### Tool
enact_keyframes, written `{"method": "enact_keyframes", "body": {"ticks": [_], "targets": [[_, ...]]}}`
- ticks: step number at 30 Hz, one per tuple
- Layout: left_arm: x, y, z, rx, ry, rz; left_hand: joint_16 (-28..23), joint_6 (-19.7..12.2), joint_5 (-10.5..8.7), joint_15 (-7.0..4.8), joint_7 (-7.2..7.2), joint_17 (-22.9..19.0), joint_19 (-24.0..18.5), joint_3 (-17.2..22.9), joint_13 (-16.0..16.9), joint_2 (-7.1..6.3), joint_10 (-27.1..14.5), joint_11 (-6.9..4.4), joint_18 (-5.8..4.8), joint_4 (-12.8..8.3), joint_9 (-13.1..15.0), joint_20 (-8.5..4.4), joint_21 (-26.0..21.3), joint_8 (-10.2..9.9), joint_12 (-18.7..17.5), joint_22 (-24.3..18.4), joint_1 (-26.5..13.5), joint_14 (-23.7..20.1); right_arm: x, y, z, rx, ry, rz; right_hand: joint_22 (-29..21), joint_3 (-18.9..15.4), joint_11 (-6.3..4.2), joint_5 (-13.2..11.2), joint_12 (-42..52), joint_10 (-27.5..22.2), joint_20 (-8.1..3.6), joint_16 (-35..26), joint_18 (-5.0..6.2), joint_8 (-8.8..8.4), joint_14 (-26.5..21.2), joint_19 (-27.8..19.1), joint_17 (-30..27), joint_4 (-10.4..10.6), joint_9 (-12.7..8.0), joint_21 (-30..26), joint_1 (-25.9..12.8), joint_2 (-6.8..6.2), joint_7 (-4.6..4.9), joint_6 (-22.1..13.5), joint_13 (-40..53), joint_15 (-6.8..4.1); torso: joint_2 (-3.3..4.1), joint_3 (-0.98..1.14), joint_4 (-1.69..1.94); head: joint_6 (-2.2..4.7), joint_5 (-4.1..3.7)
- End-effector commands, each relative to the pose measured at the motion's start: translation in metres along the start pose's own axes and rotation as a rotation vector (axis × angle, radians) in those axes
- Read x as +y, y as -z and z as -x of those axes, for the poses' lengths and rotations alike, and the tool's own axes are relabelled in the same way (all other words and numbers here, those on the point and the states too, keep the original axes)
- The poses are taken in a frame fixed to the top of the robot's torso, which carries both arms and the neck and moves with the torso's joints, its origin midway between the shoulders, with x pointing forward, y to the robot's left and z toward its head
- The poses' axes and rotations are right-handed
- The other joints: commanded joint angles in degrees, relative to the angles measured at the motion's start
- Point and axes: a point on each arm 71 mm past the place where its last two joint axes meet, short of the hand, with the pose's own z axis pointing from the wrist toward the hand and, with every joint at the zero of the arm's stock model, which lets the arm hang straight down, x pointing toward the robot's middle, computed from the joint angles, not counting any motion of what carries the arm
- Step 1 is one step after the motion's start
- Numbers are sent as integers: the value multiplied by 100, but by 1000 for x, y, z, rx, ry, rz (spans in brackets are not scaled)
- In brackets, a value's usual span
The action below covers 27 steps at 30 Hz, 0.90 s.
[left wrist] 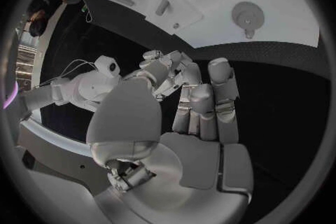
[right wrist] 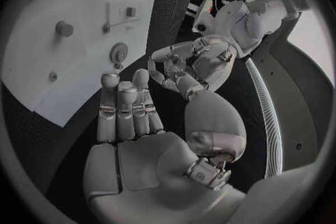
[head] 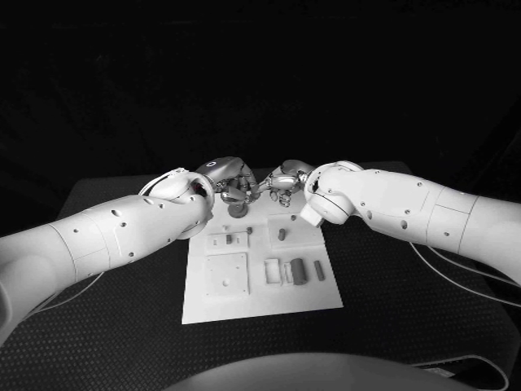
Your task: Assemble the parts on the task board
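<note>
Both hands hang over the far end of the white board [head: 260, 269], close together and facing one another. The left hand [head: 229, 189] and the right hand [head: 286, 182] meet just beyond the board's far edge, probably so that one can steady or pass a small piece to the other before it goes into the board.

In the left wrist view the left hand's fingers [left wrist: 210, 106] are bent and side by side, with the thumb folded across the palm; nothing is visibly in them. In the right wrist view the right hand's fingers [right wrist: 126, 106] are likewise partly curled and close together, and no part can be seen in them. Whether either hand pinches a small piece at its fingertips I cannot tell.

The parts [head: 298, 270] lie on the board's near right area: a few small dark pieces side by side, beside a pale block. A flat square plate with small holes sits at near left, with nothing standing on it. The board rests flat on the black surface [head: 425, 318].
</note>
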Motion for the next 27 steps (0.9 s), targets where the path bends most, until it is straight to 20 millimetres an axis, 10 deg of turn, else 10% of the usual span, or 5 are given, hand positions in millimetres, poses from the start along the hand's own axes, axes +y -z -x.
{"method": "enact_keyframes", "body": {"ticks": [1, 27], "targets": [[-2, -1, 1, -5, 6, -3, -12, 1, -7, 10, 32, 8, -2, 22, 9, 65, 43, -10, 122, 9, 3, -50, 30, -20, -27, 105, 13, 47, 0, 0, -2, 22, 15, -3, 78, 6, -23, 9, 29, -1, -40, 31, 173, 31, 8, 7, 2, -52, 6, -4, 5, 64, 26, 53, -11, -39, 1, -1, -1, 1, 3], [-5, -1, -1, 4, 9, -7, -14, -6, -12, 11, 34, 10, 4, 19, 15, 67, 50, -9, 121, 14, 0, -50, 27, -24, -33, 105, 2, 55, 1, -1, -8, 59, 21, 18, 93, 52, -100, 16, 23, 68, -25, 31, 173, 196, 25, -9, -12, -343, 105, 18, 189, 616, -58, 343, -68, -107, 4, 0, 1, -19, 10]]}}
